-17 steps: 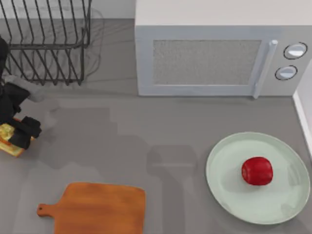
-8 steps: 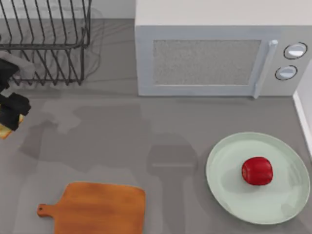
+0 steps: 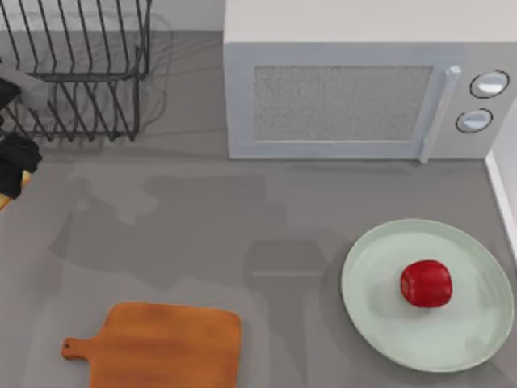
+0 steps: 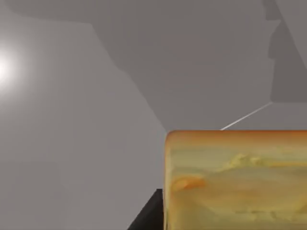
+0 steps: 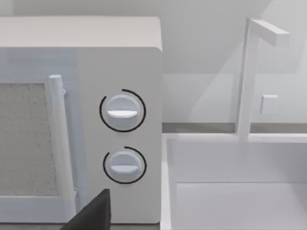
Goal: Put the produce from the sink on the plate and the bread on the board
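The red produce (image 3: 426, 284) lies on the pale green plate (image 3: 378, 325) at the front right of the counter. At the front left, the orange-brown board (image 3: 161, 347) lies bare. My left gripper (image 3: 14, 171) hangs at the far left edge, below the dish rack, shut on the bread (image 3: 5, 197), of which a thin orange sliver shows. The left wrist view has the bread (image 4: 235, 182) close up, pale yellow with a toasted top, above the grey counter, with one dark finger (image 4: 148, 215) beside it. A dark part of my right gripper (image 5: 93, 213) shows near the microwave's dials.
A white microwave (image 3: 363, 89) stands at the back. To its left is a black wire dish rack (image 3: 77, 73). The white sink (image 5: 240, 191) with its faucet (image 5: 249, 76) lies right of the microwave. Grey counter stretches between board and plate.
My left gripper has carried the bread away from the front and toward the left edge, so less of both shows. Its shadow on the counter has spread rightward. Produce, plate and board are unmoved.
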Controlling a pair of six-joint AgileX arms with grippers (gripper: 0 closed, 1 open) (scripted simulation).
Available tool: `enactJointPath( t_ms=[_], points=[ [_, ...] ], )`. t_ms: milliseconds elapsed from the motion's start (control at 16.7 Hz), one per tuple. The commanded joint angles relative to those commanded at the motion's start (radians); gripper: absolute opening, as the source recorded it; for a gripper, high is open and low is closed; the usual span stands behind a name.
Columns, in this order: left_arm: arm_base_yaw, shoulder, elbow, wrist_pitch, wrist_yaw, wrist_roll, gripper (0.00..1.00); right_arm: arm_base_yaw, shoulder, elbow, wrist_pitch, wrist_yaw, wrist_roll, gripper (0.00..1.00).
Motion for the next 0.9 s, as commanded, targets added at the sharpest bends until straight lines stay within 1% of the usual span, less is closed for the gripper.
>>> enactJointPath(
  t_ms=[180, 360, 480, 900],
  points=[
    [-0.043, -0.019, -0.025, 0.010, -0.001, -0.064, 0.00, 0.000, 0.000, 0.000, 0.000, 0.000, 0.000, 1.00],
    [-0.139, -0.064, -0.091, 0.030, -0.002, -0.216, 0.00, 0.000, 0.000, 0.000, 0.000, 0.000, 0.000, 1.00],
    [-0.223, -0.103, -0.154, 0.046, -0.003, -0.363, 0.00, 0.000, 0.000, 0.000, 0.000, 0.000, 0.000, 1.00],
    [-0.544, -0.270, -0.423, 0.119, -0.002, -0.960, 0.00, 0.000, 0.000, 0.000, 0.000, 0.000, 0.000, 1.00]
  ],
)
